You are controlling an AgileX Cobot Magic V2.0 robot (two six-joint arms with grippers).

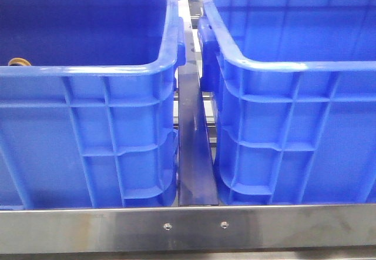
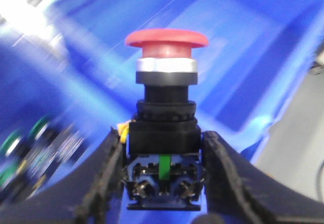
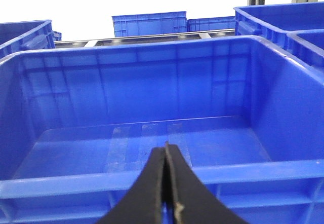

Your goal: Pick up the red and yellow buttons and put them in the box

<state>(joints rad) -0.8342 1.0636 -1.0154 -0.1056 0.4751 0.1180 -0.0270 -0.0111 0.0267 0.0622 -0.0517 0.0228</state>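
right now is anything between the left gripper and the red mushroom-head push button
Nothing visible is. The left gripper is shut on the black body of the red mushroom-head push button, a finger pressed against each side. Blurred blue crate walls lie behind it.

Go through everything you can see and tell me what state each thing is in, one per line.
Red button: upright, held by its black base.
Left gripper: shut on the red button.
Right gripper: shut, holding nothing.
Right crate: open-topped, nothing visible inside.
Left crate: open-topped, a small round part just visible at its near rim.
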